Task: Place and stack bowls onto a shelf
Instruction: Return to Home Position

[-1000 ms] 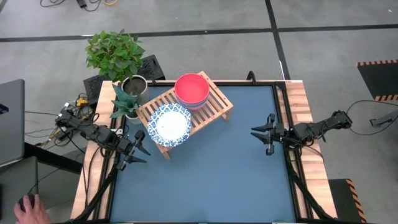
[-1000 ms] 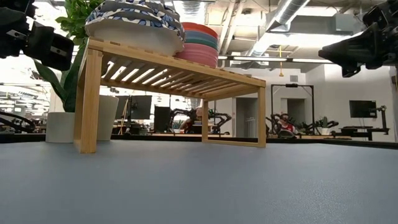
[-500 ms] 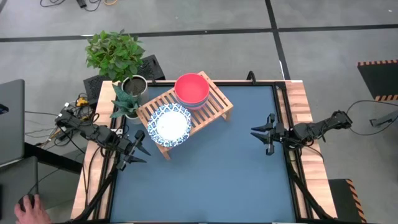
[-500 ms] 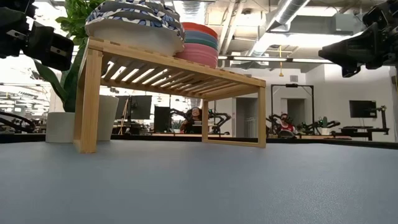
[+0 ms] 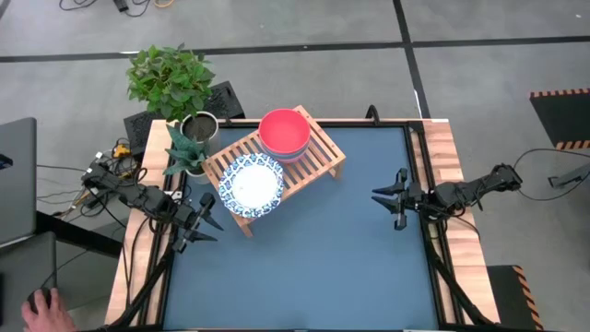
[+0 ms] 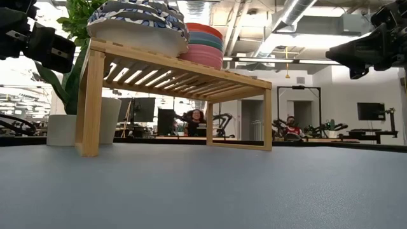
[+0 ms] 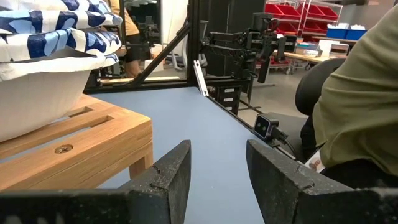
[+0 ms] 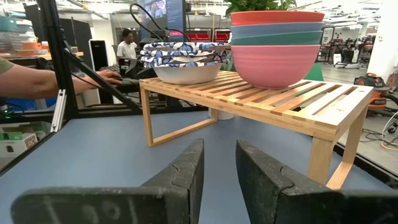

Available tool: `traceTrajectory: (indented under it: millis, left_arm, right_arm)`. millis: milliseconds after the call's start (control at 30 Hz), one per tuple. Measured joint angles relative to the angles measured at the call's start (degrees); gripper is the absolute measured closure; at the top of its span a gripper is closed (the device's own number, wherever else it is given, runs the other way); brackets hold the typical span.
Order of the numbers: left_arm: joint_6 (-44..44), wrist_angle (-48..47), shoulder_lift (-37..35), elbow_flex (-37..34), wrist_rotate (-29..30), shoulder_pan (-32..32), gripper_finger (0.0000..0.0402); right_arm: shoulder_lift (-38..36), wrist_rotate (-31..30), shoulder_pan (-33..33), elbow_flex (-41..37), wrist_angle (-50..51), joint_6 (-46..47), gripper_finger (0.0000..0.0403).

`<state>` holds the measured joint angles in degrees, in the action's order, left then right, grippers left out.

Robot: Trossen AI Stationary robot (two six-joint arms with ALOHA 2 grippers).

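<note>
The light wooden slat shelf point(image 5: 277, 166) stands on its legs at the table's far left. On it sit two stacks: the plain bowls, red on top point(image 5: 284, 132), then grey-blue, green and pink point(image 8: 273, 62) at the bottom, and the white dishes with blue patterned rims point(image 5: 251, 184) point(image 7: 50, 56). My left gripper point(image 5: 205, 221) point(image 7: 217, 152) hovers open by the table's left edge, near the dish end of the shelf. My right gripper point(image 5: 392, 198) point(image 8: 219, 149) hovers open near the right edge, pointing at the shelf. Both are empty.
A metal plant pot point(image 5: 198, 124) and a smaller potted plant point(image 5: 184, 161) stand by the shelf's far left end. The dark blue tabletop point(image 5: 304, 267) lies bare in front of the shelf. A person's hand point(image 5: 41, 309) rests off the table's left.
</note>
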<state>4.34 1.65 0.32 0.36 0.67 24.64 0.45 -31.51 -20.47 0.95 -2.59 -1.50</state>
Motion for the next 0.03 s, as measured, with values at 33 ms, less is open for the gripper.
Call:
traceTrajectory:
  millis: [33]
  left_arm:
    - [0.0, 0.0, 0.0, 0.0, 0.0, 0.0, 0.0262]
  right_arm:
    - [0.0, 0.0, 0.0, 0.0, 0.0, 0.0, 0.0284]
